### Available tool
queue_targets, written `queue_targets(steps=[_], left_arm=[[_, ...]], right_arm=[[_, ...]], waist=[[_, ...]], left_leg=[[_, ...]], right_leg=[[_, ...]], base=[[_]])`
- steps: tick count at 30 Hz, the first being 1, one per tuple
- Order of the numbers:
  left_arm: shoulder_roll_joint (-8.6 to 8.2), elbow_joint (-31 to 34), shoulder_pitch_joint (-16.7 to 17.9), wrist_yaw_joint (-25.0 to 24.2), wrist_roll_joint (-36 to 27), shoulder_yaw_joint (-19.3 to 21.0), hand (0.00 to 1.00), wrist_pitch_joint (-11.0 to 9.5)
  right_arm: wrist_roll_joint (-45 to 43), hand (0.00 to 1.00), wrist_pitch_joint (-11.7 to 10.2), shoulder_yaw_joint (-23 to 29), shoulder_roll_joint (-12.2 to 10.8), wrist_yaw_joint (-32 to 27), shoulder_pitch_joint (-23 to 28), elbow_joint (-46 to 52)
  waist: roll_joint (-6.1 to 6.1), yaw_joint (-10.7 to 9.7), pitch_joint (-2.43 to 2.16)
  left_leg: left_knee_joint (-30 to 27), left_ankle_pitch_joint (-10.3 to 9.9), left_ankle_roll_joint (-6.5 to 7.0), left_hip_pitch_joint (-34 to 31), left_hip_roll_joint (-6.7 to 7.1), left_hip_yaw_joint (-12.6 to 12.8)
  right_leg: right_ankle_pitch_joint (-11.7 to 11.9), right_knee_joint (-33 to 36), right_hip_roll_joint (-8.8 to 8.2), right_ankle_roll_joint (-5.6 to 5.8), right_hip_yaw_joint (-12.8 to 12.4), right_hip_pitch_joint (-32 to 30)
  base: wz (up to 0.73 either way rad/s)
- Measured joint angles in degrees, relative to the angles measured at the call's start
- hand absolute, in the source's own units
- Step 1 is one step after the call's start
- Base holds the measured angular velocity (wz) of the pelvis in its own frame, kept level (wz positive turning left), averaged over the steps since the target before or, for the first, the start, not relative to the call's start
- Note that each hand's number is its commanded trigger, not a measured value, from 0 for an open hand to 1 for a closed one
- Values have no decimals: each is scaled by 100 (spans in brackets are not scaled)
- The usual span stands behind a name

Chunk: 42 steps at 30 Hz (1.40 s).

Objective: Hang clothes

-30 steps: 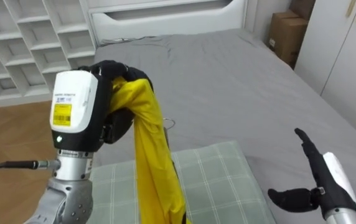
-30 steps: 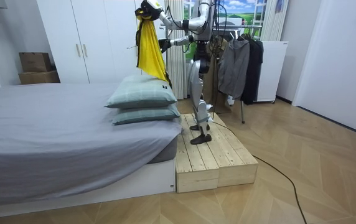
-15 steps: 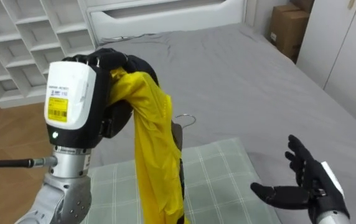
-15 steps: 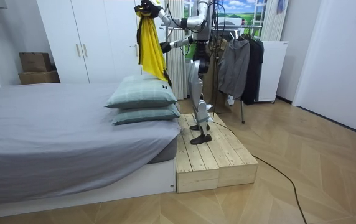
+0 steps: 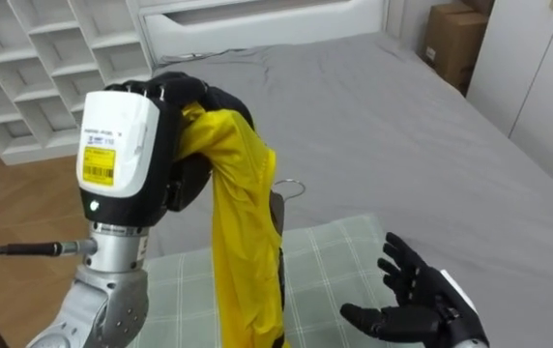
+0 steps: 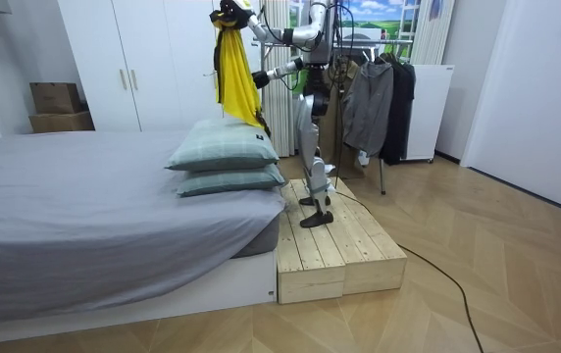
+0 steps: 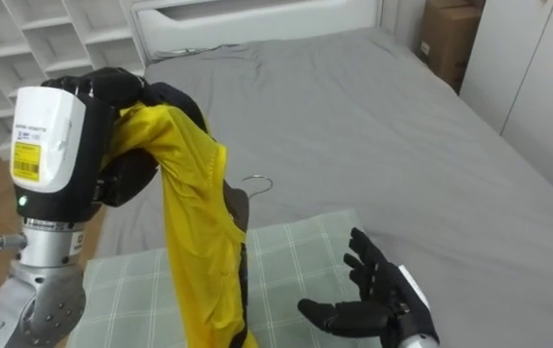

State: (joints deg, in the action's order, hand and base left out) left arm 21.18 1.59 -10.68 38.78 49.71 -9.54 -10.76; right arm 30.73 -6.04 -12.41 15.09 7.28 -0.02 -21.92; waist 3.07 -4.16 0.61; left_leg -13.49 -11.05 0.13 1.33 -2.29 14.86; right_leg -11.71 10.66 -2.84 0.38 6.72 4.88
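Black fingers [image 5: 191, 93] of the robot's left hand [image 5: 136, 135] curl round the bunched top of a yellow garment [image 5: 243, 251], which is held high and hangs in a loose, narrow fall above a green checked pillow [image 5: 339, 266]. The wire hook of a hanger [image 5: 289, 186] pokes out just behind the folds. Lower down, the right hand [image 5: 422, 307] moves in toward the cloth, still apart from it, palm sideways, fingers spread and holding nothing. The fabric looks thin, light and limp, likely to slide and bunch. The hanger's stiff hook seems the surer place to take hold, with the cloth steadied near the collar. Beyond lies the grey bed [image 5: 402, 126]. In the room view the robot stands on a wooden platform [image 6: 337, 245] beside the stacked pillows, with a clothes rack [image 6: 371, 93] of dark garments close behind it.
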Motion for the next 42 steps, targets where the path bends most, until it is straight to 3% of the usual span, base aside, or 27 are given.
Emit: queue_targets(steps=[11,26,34,42], left_arm=[[3,-1,-33,109,1,-102,100,9],[-46,-6,-154,120,171,-382,100,460],[-72,-5,-366,121,238,-434,100,672],[-281,-5,-578,121,302,-672,100,802]], right_arm=[[585,0,69,-223,-70,289,-507,-216],[1698,0,254,-270,-555,524,-649,-543],[2781,0,305,-413,-531,548,-789,-624],[3037,0,319,-908,-497,834,-794,-700]], waist=[[-35,38,-1],[-23,152,-6],[-7,182,-12],[15,306,-11]], left_leg=[[-9,0,0,1,3,-5],[-23,0,0,-7,3,-23],[-32,0,0,-76,4,-93],[-29,0,0,-72,3,-101]], right_leg=[[1,3,1,0,-9,-2],[1,-3,-6,-1,11,12],[3,0,-2,-4,80,2],[3,-7,1,-4,87,-14]], base=[[0],[0],[5],[0]])
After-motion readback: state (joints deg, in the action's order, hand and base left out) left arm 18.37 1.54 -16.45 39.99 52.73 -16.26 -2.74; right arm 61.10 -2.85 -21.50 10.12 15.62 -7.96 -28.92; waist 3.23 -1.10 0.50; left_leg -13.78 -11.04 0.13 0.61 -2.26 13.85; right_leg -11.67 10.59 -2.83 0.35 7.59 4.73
